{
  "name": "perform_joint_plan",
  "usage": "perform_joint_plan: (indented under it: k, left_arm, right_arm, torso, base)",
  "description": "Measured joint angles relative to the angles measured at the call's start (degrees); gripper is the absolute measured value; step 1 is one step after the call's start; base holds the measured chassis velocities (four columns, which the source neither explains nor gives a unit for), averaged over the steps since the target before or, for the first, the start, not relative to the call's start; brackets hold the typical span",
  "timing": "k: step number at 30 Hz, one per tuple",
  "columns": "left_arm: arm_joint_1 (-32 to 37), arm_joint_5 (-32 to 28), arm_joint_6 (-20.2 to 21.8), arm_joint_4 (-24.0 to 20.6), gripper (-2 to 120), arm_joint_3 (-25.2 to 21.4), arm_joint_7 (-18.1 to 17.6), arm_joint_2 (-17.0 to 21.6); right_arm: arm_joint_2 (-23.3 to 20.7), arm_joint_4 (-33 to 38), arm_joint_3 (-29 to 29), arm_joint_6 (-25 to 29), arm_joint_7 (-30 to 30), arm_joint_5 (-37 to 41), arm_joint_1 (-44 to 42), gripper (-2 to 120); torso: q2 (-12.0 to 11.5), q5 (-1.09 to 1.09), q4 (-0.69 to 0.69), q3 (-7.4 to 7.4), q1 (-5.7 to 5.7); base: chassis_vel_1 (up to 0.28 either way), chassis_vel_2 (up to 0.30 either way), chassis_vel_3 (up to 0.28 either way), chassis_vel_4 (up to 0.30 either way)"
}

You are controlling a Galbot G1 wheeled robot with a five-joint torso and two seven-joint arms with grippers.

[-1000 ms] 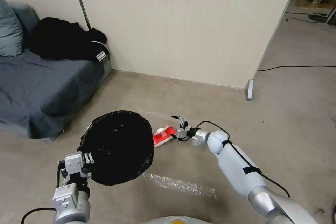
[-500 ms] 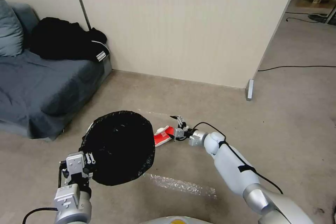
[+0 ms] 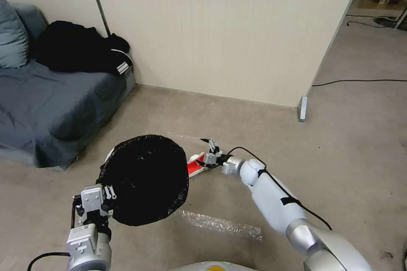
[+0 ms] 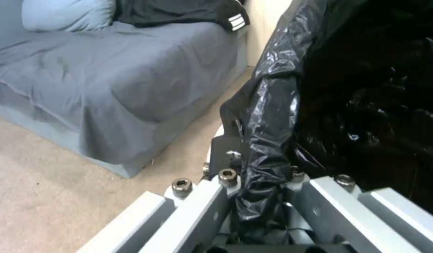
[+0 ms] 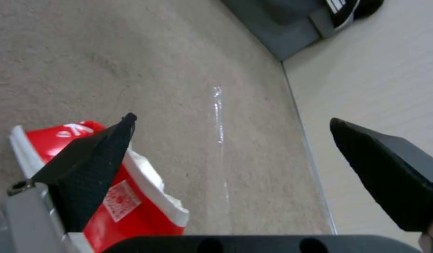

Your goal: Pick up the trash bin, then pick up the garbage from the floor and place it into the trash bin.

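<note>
Left gripper [image 4: 261,196] jaws clamp one trash bin [image 3: 144,178]; right gripper [image 5: 235,154] jaws gape beside one carton [image 3: 196,165].

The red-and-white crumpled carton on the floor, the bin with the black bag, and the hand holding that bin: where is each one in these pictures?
Red-and-white crumpled carton [image 5: 132,207]: right wrist view, red printed side.
Round bin with black bag liner [image 3: 144,178]: head view, inside of liner.
Left hand [image 3: 104,199]: head view, at the bin's rim.
</note>
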Motion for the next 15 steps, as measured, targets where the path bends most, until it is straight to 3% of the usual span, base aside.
perform_joint_plan:
  k: [15]
  left_arm:
    - [0.17,0.00,-0.40,0.00,1,-0.12,-0.01,-0.24]
  right_arm:
    - [0.16,-3.10,-3.15,-1.60,-0.94,-0.92,1.53,100]
  torso:
    - [0.00,0.00,0.01,0.00,0.00]
  base:
    - [0.000,0.000,0.000,0.000]
